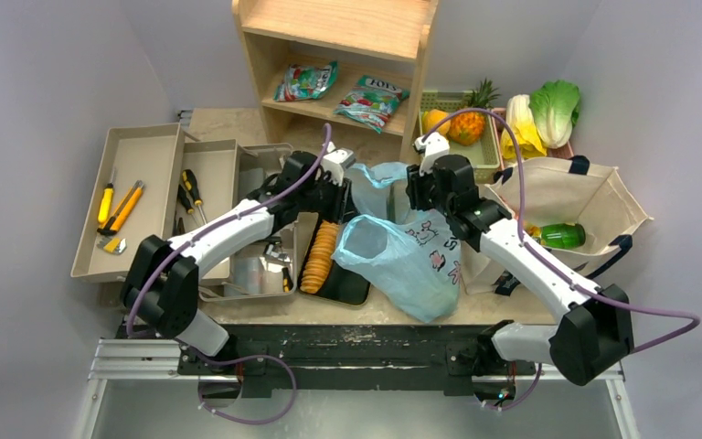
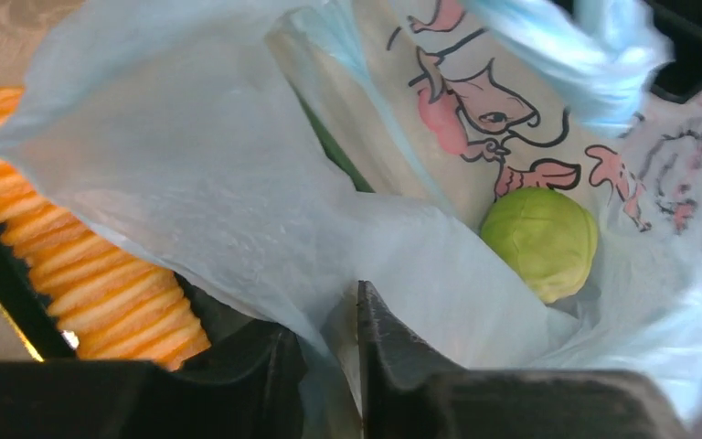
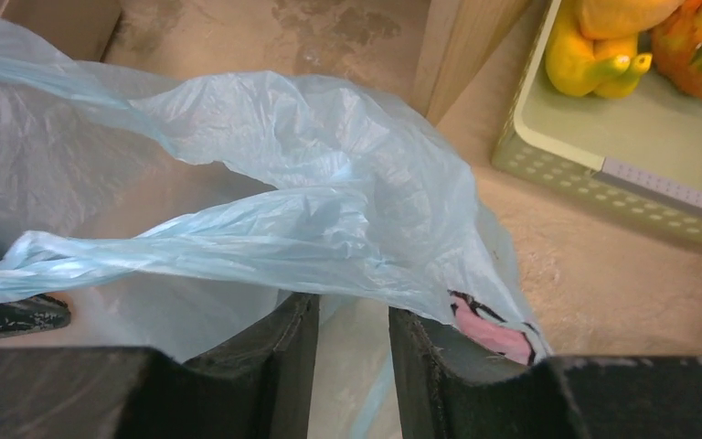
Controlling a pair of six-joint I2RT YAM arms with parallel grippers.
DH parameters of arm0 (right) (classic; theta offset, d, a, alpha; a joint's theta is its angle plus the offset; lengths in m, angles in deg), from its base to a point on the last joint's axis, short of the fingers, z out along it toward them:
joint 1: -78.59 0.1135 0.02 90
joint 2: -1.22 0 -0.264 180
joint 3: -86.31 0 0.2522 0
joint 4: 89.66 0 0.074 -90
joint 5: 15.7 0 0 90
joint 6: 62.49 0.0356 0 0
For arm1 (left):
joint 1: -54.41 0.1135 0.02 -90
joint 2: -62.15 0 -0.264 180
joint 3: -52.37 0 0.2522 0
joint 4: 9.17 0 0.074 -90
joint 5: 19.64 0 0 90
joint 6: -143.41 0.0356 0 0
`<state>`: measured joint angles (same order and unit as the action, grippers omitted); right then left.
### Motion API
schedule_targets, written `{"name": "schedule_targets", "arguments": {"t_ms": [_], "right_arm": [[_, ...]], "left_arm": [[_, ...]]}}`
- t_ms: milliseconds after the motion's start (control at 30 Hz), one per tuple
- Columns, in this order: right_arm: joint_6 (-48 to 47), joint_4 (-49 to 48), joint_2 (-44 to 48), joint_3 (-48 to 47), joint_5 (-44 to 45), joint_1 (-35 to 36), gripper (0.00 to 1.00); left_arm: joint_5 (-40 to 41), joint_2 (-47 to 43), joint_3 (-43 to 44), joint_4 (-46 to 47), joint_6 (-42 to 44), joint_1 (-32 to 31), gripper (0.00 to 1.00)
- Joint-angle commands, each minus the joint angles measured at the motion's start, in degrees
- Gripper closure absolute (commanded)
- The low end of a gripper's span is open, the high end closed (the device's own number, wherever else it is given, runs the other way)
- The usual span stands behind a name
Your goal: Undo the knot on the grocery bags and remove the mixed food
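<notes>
Now, your left gripper [image 2: 324, 318] is clenching a fold of the one light-blue bag [image 2: 192, 183], and one green apple [image 2: 539, 240] is lying inside the bag's open mouth. Your right gripper [image 3: 352, 315] is sitting with the same bag's film running through the gap between its jaws; it is not gripping. The bag is resting mid-table, beside one row of crackers [image 1: 318, 256]. To its right, one canvas tote [image 1: 558, 187] is holding one green bottle [image 1: 562, 236]. Behind it, one pale cabbage [image 1: 519, 119] and one green cabbage [image 1: 556, 108] are lying beside the basket [image 1: 486, 170] holding one pineapple [image 1: 468, 123].
</notes>
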<state>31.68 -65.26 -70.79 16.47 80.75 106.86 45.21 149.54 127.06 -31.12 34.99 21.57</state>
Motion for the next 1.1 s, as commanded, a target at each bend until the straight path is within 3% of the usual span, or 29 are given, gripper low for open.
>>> {"name": "schedule_targets", "arguments": {"t_ms": [0, 33, 67, 333, 533, 933, 1067], "right_arm": [[6.8, -1.0, -0.6, 2.5, -3.5, -1.8, 0.67], [8.5, -1.5, -0.6, 3.1, -5.3, -2.2, 0.66], [9.7, -2.0, -0.7, 3.6, -6.8, -2.4, 0.66], [11.5, -5.2, -4.9, 5.5, -7.9, -2.4, 0.6], [13.1, -9.0, -10.5, 3.2, -12.4, -2.0, 0.72], [14.3, -10.3, -15.8, 1.1, -14.1, 2.1, 0.46], [14.3, -11.6, -19.1, 0.1, -9.2, 3.2, 0.45]], "left_arm": [[-2.0, -1.0, 4.8, 1.2, 3.9, -3.2, 0.91], [-2.1, -1.3, 5.2, 0.5, 4.6, -3.9, 0.99], [-2.1, -1.9, 5.3, 0.0, 4.9, -4.5, 1.0], [-2.0, -7.4, 4.7, 1.9, 6.9, -9.0, 1.0], [-1.4, -8.4, 3.0, 1.5, 8.1, -10.2, 1.0], [-0.7, -12.2, -2.7, -0.2, 9.7, -7.3, 1.0], [-1.2, -12.5, -2.9, -0.5, 10.3, -6.8, 1.0]]}}
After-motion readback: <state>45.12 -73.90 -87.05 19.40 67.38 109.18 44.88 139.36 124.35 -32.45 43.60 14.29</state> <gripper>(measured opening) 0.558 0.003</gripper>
